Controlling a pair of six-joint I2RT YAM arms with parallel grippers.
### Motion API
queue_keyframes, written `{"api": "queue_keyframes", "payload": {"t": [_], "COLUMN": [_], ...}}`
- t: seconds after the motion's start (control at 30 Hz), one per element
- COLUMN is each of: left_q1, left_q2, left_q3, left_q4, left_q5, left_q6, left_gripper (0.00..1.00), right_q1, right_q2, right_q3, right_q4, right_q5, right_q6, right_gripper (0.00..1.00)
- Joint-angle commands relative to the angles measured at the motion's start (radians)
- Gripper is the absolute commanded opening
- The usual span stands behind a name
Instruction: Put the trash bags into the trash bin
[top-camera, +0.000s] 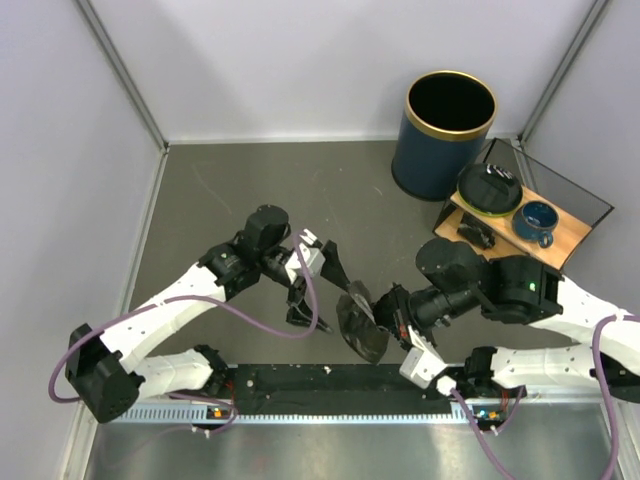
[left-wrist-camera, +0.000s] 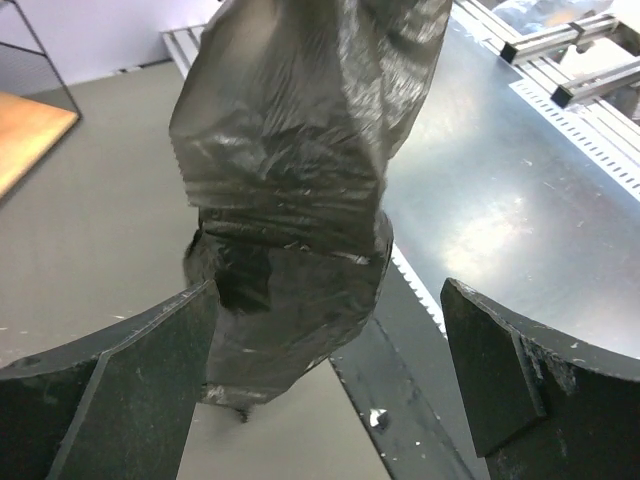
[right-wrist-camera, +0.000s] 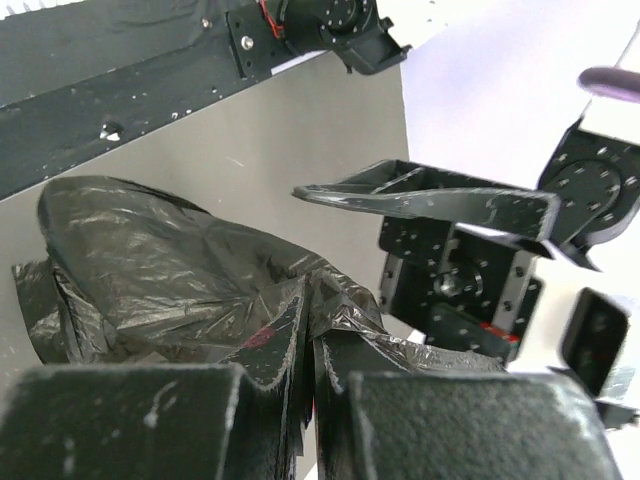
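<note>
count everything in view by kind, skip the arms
trash bag: 1
trash bin: 1
wooden board: 1
blue mug: 1
black round roll: 1
small black item on the board, too small to identify: 1
total: 6

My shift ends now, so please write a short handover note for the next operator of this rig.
Right gripper: jaws shut on the trash bag, held up between the arms.
Left gripper: jaws open, one each side of the bag's lower part, not gripping.
Trash bin: upright, far right of the table, apart from the bag.
Done: bag grasped. Left: get it into the bin.
</note>
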Motion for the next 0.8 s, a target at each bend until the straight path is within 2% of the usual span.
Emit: {"api": "queue_keyframes", "payload": {"t": [0.0, 0.07, 0.1, 0.13, 0.23, 0.27, 0.37, 0.47, 0.5, 0.6, 0.67, 0.7, 0.77], "left_q1": [-0.043, -0.047, -0.047, -0.047, -0.028, -0.021, -0.016, -0.016, -0.017, -0.016, -0.016, -0.019, -0.034], "left_q2": [-0.015, -0.023, -0.027, -0.035, -0.098, -0.144, -0.234, -0.308, -0.317, -0.316, -0.294, -0.29, -0.282], "left_q3": [-0.043, -0.046, -0.048, -0.045, -0.043, -0.045, -0.071, -0.091, -0.086, -0.045, -0.019, -0.005, 0.007], "left_q4": [0.16, 0.19, 0.192, 0.188, 0.152, 0.143, 0.152, 0.191, 0.182, 0.099, 0.034, 0.024, -0.003], "left_q5": [-0.01, -0.022, -0.03, -0.039, -0.131, -0.172, -0.281, -0.427, -0.462, -0.571, -0.631, -0.631, -0.683], "left_q6": [-0.093, -0.135, -0.148, -0.158, -0.177, -0.194, -0.221, -0.259, -0.229, -0.137, -0.098, -0.048, -0.018], "left_gripper": [0.99, 0.95, 0.88, 0.64, 0.23, 0.0, 0.0, 0.0, 0.0, 0.0, 0.0, 0.0, 0.0], "right_q1": [0.048, 0.053, 0.055, 0.053, 0.053, 0.055, 0.052, 0.05, 0.036, -0.045, -0.102, -0.103, -0.103], "right_q2": [-0.03, -0.033, -0.037, -0.04, -0.078, -0.092, -0.129, -0.123, -0.112, -0.059, -0.048, -0.046, -0.039], "right_q3": [0.009, 0.012, 0.012, 0.009, -0.031, -0.046, -0.097, -0.119, -0.117, -0.058, -0.039, -0.03, -0.018], "right_q4": [0.013, 0.013, 0.013, 0.013, 0.012, 0.016, 0.062, 0.123, 0.18, 0.208, 0.237, 0.28, 0.323], "right_q5": [-0.011, -0.003, 0.002, 0.009, 0.052, 0.077, 0.135, 0.245, 0.282, 0.286, 0.252, 0.252, 0.232], "right_q6": [-0.038, -0.035, -0.03, -0.013, 0.037, 0.045, 0.161, 0.376, 0.524, 0.776, 0.856, 0.904, 0.944], "right_gripper": [0.0, 0.0, 0.0, 0.0, 0.0, 0.0, 0.0, 0.13, 0.36, 0.8, 0.96, 0.99, 0.99]}}
